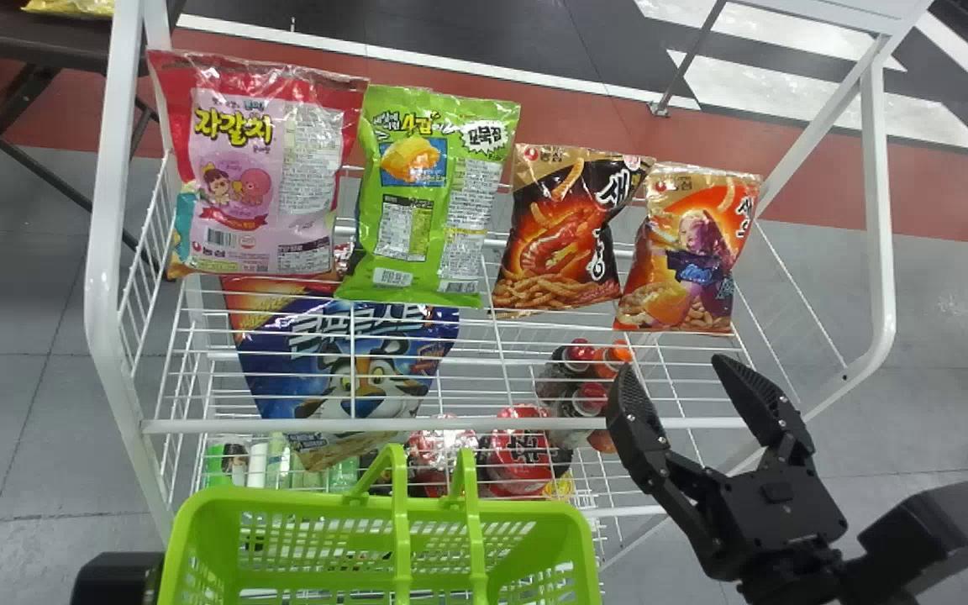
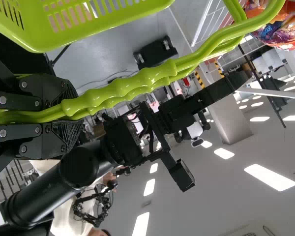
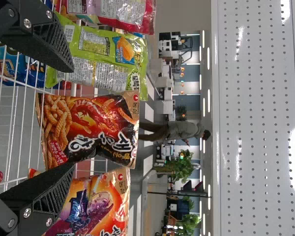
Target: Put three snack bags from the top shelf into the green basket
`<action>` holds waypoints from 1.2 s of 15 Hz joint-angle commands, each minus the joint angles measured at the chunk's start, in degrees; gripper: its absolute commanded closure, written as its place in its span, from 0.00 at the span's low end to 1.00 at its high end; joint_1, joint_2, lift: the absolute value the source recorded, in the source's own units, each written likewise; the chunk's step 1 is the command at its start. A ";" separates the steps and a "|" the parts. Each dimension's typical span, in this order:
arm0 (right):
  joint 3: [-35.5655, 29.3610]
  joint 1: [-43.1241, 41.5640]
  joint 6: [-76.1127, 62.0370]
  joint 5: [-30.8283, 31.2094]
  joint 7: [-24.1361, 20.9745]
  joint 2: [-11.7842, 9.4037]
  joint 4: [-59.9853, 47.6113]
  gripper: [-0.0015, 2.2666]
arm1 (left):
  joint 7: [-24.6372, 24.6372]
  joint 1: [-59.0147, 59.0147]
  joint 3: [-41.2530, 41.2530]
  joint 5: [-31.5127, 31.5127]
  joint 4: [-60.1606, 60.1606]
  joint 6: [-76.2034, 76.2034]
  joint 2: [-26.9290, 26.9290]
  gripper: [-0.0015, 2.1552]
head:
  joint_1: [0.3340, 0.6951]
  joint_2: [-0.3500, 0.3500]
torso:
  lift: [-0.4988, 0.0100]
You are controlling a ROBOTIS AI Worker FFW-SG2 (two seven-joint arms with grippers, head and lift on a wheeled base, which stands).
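Left gripper (image 2: 72, 116): jaws clench your basket handles (image 2: 118, 89), likely steadying loading by the shelf's front edge (image 1: 198, 427); right gripper (image 1: 670, 366): jaws released.

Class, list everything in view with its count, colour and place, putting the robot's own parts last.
Snack bags: four, pink-red, green, black-orange and orange, left to right along the top shelf
Large bag: one, mainly blue, lower shelf
Capped bottles: several, red and orange caps, lower down
Red items: at least two, behind the basket
Slim items: several, green and white, low left
Rack: one, white, centre
Basket: one, green, in front of the rack
Basket handles: two, green, above the basket
Table: one, dark, far left
Packet: one, yellow, on the table
Left hand: one, black, gripping the handles
Right hand: one, black, rack's front right, fingers apart
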 commanded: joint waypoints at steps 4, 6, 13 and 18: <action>0.51 -0.32 -0.47 0.16 0.09 -0.17 0.20 0.06 | 0.16 0.00 0.04 -0.03 0.05 0.29 0.02 0.66 | 1.00 0.00 | 0.89; 0.60 -0.32 -0.47 0.42 0.09 -0.17 0.29 0.06 | 0.16 0.00 0.04 -0.03 0.13 0.29 -0.06 0.66 | 1.00 0.00 | 0.89; 0.78 -0.50 -1.35 0.51 0.17 -0.17 0.64 0.06 | 0.34 -0.09 0.04 0.05 0.22 0.29 -0.06 0.66 | 1.00 0.00 | 0.89; 3.41 -5.68 -2.58 1.92 0.79 0.09 3.80 0.06 | 0.42 -0.44 -0.40 -0.12 0.05 2.40 0.11 0.66 | 1.00 0.00 | 0.89</action>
